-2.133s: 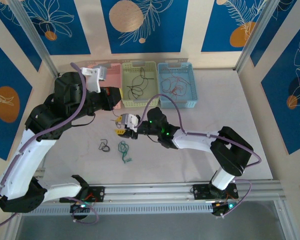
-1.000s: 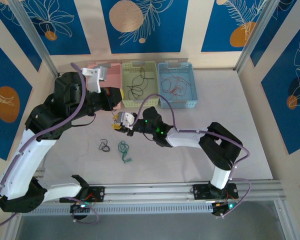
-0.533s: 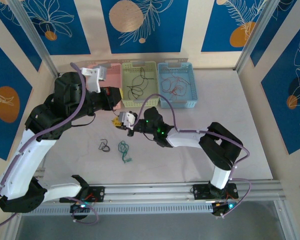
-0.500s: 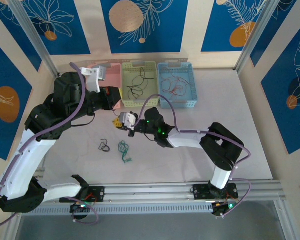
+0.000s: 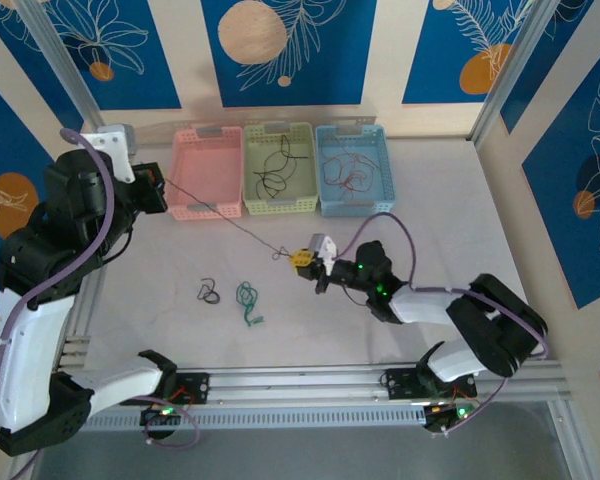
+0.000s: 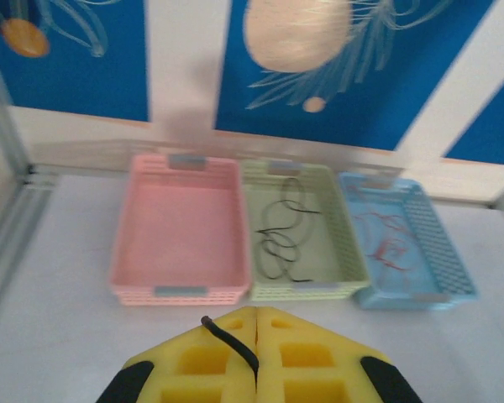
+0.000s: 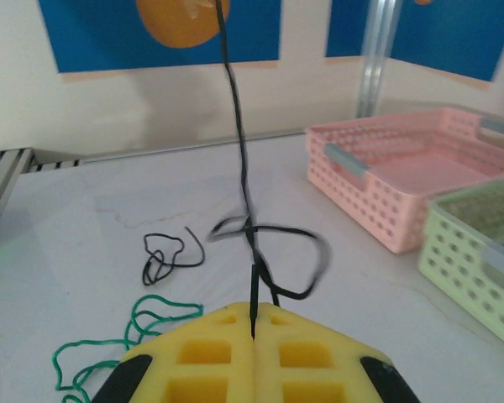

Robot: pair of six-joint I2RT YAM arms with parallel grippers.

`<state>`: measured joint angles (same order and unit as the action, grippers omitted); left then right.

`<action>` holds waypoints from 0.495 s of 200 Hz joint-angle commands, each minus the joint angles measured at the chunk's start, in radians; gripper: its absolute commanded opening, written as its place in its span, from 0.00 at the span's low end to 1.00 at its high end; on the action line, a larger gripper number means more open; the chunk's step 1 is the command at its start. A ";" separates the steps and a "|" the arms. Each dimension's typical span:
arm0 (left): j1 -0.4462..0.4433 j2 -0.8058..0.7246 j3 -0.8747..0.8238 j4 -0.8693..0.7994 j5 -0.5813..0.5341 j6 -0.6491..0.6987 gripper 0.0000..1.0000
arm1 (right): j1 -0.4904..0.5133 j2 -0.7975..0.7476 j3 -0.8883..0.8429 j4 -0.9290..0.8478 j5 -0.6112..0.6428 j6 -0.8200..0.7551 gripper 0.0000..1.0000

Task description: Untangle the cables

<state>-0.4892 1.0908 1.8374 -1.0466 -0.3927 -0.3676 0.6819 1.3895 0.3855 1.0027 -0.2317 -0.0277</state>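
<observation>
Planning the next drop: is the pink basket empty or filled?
Empty. The pink basket has a bare floor; the green basket beside it holds black cables.

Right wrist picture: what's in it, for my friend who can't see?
The right gripper with yellow foam pads is shut on a thin black cable stretched taut upward. On the white table lie a small loose black wire and a curly green wire, with a pink plastic basket at right.

left arm (image 5: 75, 200) swung left | right arm (image 5: 405, 297) pulled back | black cable (image 5: 230, 220) now taut
</observation>
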 commanded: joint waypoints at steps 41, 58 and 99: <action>0.051 -0.001 -0.040 -0.047 -0.099 0.080 0.00 | -0.129 -0.091 -0.018 0.011 0.107 0.205 0.00; 0.055 -0.003 -0.040 -0.061 -0.117 0.092 0.00 | -0.178 -0.094 -0.020 -0.002 0.145 0.265 0.00; 0.070 -0.016 -0.031 -0.076 -0.146 0.119 0.00 | -0.284 -0.114 -0.026 -0.074 0.225 0.373 0.00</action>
<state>-0.4404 1.0969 1.7985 -1.1088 -0.4808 -0.2840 0.4351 1.3079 0.3641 0.9955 -0.1051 0.2577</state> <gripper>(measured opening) 0.067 0.059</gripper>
